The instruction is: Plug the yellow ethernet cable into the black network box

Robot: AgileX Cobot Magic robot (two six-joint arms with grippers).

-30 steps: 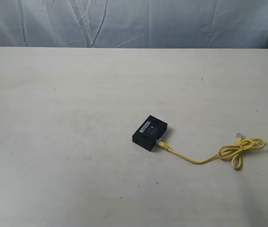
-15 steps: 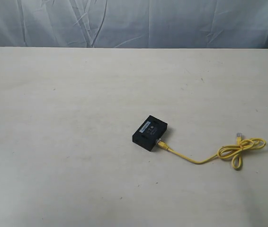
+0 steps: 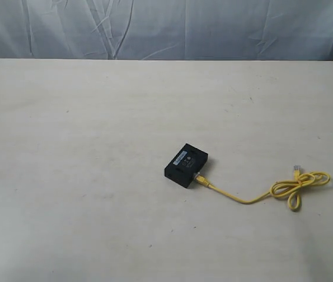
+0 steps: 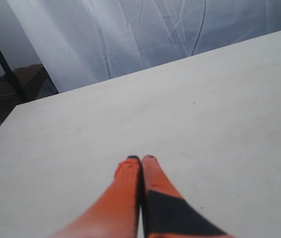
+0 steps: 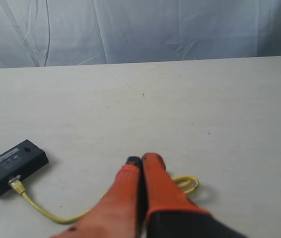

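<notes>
Three views, one change.

Exterior: the dark bit that sat at the table's left edge a second ago is gone. The box and cable haven't moved across the three shots. No arm or gripper shows in this view now. Box [image 3: 186, 165] lies flat, right of centre on the table [image 3: 96, 147]. Cable [image 3: 237, 200] runs from the box's near side out to a knotted loop [image 3: 299, 187] near the right edge. Free plug [image 3: 296, 170] lies just beside the loop. The other plug [image 3: 200, 178] touches the box's side and looks to be in the port, but I can't confirm the latch from here. My read: insertion is done, arms are clear, and at most a seating check is left.

Left wrist: left gripper [image 4: 141, 159] hangs above bare table. Fingers [image 4: 125, 188] are pressed together with no gap, nothing between them, touching nothing. Box and cable are not in this view. Cloth backdrop [image 4: 130, 39] sits past the far edge.

Right wrist: right gripper [image 5: 141, 161] is likewise clamped tight and empty, above the table. The loop shows just past the fingertips, partly hidden behind them. No contact is visible, and I can't tell the height over it. The cable leads off to the box, well apart from the gripper, with the plug butted into the box's side face.

Risk: I can't tell how far the loop is below the right gripper, and a snag there would tug the plug.
</notes>
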